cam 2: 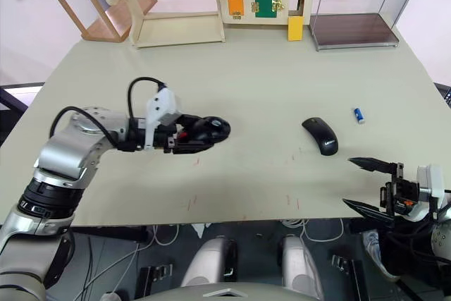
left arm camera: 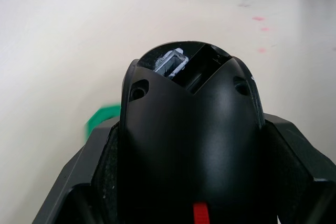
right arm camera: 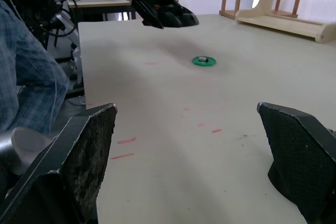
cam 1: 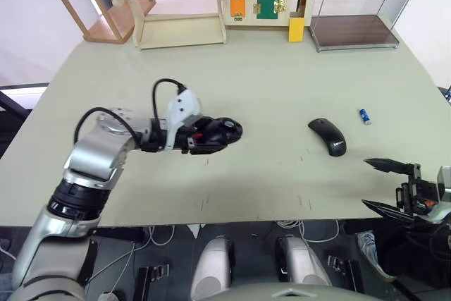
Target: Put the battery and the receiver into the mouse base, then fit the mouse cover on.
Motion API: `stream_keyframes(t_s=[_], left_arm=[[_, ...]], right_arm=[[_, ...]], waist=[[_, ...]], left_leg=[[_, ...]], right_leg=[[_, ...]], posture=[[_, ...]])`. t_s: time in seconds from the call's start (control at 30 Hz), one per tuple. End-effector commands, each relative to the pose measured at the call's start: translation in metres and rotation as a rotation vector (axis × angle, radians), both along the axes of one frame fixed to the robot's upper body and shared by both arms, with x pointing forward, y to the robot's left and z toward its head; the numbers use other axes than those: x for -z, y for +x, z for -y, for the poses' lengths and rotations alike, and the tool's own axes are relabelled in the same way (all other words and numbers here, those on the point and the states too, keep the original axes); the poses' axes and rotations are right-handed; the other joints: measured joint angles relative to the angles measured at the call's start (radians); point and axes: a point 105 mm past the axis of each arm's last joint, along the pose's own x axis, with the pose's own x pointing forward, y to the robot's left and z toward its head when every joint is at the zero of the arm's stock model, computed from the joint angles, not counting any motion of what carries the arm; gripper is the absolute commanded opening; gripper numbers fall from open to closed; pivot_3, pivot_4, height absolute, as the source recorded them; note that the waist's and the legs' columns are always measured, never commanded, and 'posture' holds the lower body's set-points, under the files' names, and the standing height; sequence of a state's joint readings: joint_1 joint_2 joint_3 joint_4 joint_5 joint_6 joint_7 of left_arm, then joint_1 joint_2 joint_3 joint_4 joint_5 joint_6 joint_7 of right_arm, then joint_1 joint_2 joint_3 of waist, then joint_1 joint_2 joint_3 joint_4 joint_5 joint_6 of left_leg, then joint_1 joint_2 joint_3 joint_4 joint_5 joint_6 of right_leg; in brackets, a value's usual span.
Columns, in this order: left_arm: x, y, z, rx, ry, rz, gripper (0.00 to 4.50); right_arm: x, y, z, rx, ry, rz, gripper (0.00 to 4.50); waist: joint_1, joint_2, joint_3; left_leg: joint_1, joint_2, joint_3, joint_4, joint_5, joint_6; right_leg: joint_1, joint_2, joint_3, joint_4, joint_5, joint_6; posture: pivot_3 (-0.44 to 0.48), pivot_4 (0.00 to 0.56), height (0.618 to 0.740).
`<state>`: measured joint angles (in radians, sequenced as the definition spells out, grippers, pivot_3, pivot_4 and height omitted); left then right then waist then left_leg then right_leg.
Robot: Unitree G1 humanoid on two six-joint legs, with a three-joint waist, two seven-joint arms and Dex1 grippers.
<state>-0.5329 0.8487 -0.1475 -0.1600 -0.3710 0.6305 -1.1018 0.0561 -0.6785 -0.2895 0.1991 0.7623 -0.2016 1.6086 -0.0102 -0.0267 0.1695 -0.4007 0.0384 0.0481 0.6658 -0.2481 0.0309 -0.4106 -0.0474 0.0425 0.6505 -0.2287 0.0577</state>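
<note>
Left gripper (cam 1: 211, 137): reaches over the middle of the table (cam 1: 282, 89), fingers clamped on either side of the mouse base
Mouse base (cam 1: 224, 130): held between the left fingers, its black oval body sticking out past the fingertips towards the robot's right; red parts show on top, and in the left wrist view an open hollow with a pale clip sits at its far end
Height of the base: in the right wrist view it looks lifted clear of the table, above the green disc
Right gripper (cam 1: 386, 187): at the near right edge of the table, fingers spread wide, nothing between them
Mouse cover (cam 1: 328, 136): smooth black shell lying on the table, well to the right of the held base and apart from both grippers; pale lettering at its near end
Battery (cam 1: 364, 116): small blue cylinder on the table, just right of the cover and a little farther back, touching nothing
Green disc (right arm camera: 204, 61): flat on the table below the left gripper, a tiny grey piece resting on it; whether that is the receiver I cannot tell
Far edge: a pale wooden shelf (cam 1: 176, 5), a board with latches (cam 1: 264, 1) and a metal rack (cam 1: 359, 5)
</note>
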Motion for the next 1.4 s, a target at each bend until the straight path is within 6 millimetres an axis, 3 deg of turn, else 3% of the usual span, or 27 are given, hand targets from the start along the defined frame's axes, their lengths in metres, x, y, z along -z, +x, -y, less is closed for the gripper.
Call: stream_keyframes(t_s=[0.03, 0.2, 0.33, 0.6, 0.93, 1.23, 1.4], left_arm=[[0.007, -0.012, 0.038, 0.202, 0.042, 0.001, 2.96], [0.023, -0.014, 0.072, 0.314, 0.055, -0.025, 2.96], [0.036, -0.013, 0.082, 0.338, 0.094, -0.027, 2.96], [0.065, -0.007, 0.086, 0.356, 0.211, -0.008, 2.96], [0.078, -0.005, 0.078, 0.332, 0.254, -0.025, 2.96], [0.085, -0.01, 0.08, 0.325, 0.251, -0.065, 2.96], [0.087, -0.014, 0.079, 0.326, 0.252, -0.085, 2.96]], right_arm=[[-0.01, -0.007, -0.003, -0.05, -0.009, 0.033, 4.5], [-0.015, -0.009, 0.0, -0.077, -0.053, 0.031, 4.5], [-0.017, -0.007, 0.002, -0.081, -0.06, 0.031, 4.5], [-0.019, -0.002, 0.002, -0.082, -0.061, 0.041, 4.5], [-0.019, 0.003, 0.005, -0.065, -0.066, 0.036, 4.5], [-0.021, 0.024, 0.016, 0.157, -0.02, 0.023, 4.5], [-0.025, 0.056, 0.032, 0.422, 0.062, -0.075, 4.5]], waist=[[-0.001, 0.0, 0.0], [0.0, 0.0, 0.001], [-0.004, 0.0, 0.001], [-0.001, 0.0, 0.001], [0.0, 0.0, 0.0], [0.0, 0.001, 0.0], [0.0, 0.002, 0.0]], left_leg=[[0.0, 0.0, 0.0, 0.001, 0.0, 0.0], [0.001, 0.0, 0.0, 0.004, 0.0, 0.0], [0.001, 0.0, 0.0, 0.005, 0.0, 0.0], [0.001, 0.0, -0.001, 0.005, 0.0, 0.0], [0.001, 0.0, -0.001, 0.005, 0.0, 0.0], [0.001, 0.0, -0.001, 0.005, 0.0, 0.0], [0.001, 0.0, -0.001, 0.005, 0.0, 0.0]], right_leg=[[0.0, 0.0, 0.0, 0.0, 0.0, 0.0], [0.0, 0.0, 0.001, 0.007, -0.002, -0.003], [0.0, 0.001, 0.001, 0.007, -0.002, -0.003], [0.0, 0.001, 0.002, 0.008, -0.003, -0.004], [0.0, 0.001, 0.002, 0.008, -0.003, -0.004], [0.0, 0.001, 0.002, 0.008, -0.003, -0.004], [0.0, 0.001, 0.002, 0.008, -0.003, -0.004]], posture=[[0.0, 0.15, 0.74], [0.0, 0.15, 0.74], [0.0, 0.15, 0.74], [0.0, 0.15, 0.74], [0.0, 0.15, 0.74], [0.0, 0.15, 0.74], [0.0, 0.15, 0.74]])
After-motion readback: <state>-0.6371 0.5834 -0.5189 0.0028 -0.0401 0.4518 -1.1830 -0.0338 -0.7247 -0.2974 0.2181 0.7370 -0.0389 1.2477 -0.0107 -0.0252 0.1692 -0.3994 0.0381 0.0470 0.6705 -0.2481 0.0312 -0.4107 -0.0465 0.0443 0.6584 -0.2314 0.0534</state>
